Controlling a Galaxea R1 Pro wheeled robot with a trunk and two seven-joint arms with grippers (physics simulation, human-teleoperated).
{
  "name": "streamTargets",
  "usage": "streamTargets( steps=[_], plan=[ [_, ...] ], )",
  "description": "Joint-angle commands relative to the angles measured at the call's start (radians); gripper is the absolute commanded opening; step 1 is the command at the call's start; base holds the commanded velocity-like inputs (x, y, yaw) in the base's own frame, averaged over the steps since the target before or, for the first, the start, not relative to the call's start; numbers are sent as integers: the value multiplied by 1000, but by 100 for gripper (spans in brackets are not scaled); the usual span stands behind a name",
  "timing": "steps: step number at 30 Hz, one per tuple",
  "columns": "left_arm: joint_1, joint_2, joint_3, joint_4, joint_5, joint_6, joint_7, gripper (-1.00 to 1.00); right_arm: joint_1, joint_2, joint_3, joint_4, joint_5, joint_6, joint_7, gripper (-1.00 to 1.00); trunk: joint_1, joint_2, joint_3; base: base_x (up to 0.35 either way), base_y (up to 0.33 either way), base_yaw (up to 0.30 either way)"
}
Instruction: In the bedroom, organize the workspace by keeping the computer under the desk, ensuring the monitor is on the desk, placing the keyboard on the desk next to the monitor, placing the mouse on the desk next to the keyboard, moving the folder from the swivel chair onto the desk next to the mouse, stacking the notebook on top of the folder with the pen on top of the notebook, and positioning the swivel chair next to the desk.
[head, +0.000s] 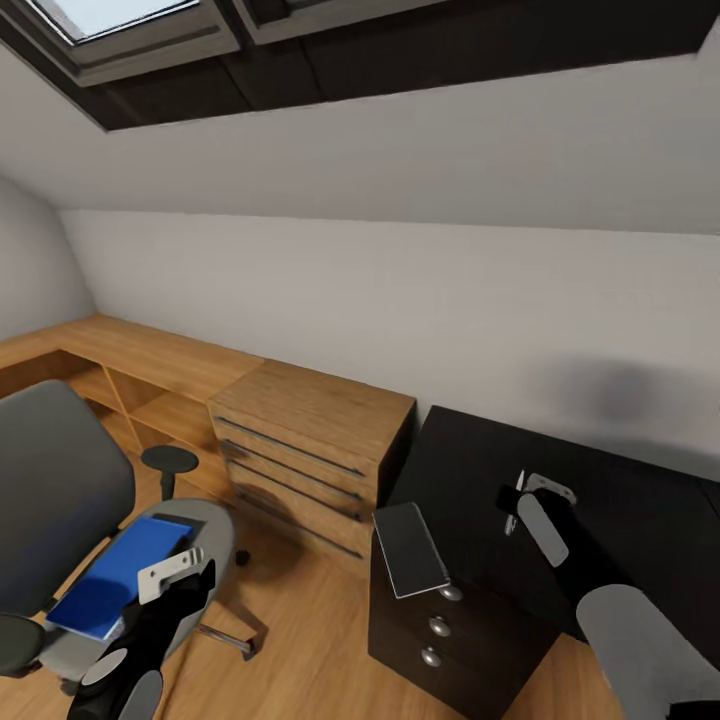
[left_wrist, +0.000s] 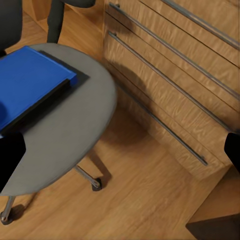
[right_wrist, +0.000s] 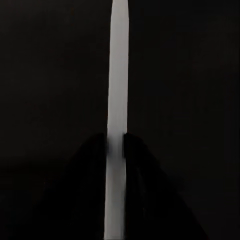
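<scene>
The blue folder (head: 118, 575) (left_wrist: 30, 82) lies on the grey seat of the swivel chair (head: 60, 480) (left_wrist: 75, 130) at the lower left. My left gripper (head: 185, 582) (left_wrist: 122, 150) hovers open by the folder's near corner, with nothing between its fingers (left_wrist: 11, 155). The grey notebook (head: 410, 548) rests on a black drawer cabinet (head: 440, 620). Over the black desk (head: 620, 510), my right gripper (head: 514, 502) (right_wrist: 116, 150) is shut on the thin white pen (head: 519, 490) (right_wrist: 118, 75). I cannot tell whether the pen touches the desk.
A light-wood drawer chest (head: 310, 440) (left_wrist: 190, 75) stands between the chair and the desk, close to my left arm. Low oak shelving (head: 120, 370) runs along the wall at left. The sloped ceiling with a skylight (head: 120, 20) hangs overhead. Oak floor (left_wrist: 145, 200) shows beside the chair.
</scene>
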Motion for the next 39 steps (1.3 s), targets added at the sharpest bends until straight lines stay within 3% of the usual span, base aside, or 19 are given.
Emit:
streamTargets(
  steps=[1, 4, 8, 11, 16, 39],
  plan=[
    [-1, 1, -5, -2, 9, 2, 9, 100, -26, -4, 5, 57, -10, -7, 7, -100, 0, -1, -1, 4, -11, 0],
    [-1, 1, -11, -2, 9, 2, 9, 100, -69, -6, 5, 157, -9, -43, 19, -100, 0, -1, -1, 2, -6, 0],
    [-1, -2, -22, -2, 9, 3, 9, 100, -139, -7, 8, 340, 1, -166, 76, -100, 0, -1, -1, 0, -1, 0],
    [-1, -37, -24, -2, 9, 2, 11, 100, -171, -7, 9, 432, 37, -220, 126, -100, 0, -1, -1, 0, 0, 0],
    [-1, -69, -25, -2, 9, 2, 17, 100, -184, -6, 8, 467, 64, -239, 143, -100, 8, -15, -7, 0, 0, 0],
    [-1, -74, -22, -2, 9, 4, 20, 100, -186, -1, 8, 476, 66, -207, 142, -100, 96, -176, -80, 0, 0, 0]
  ],
)
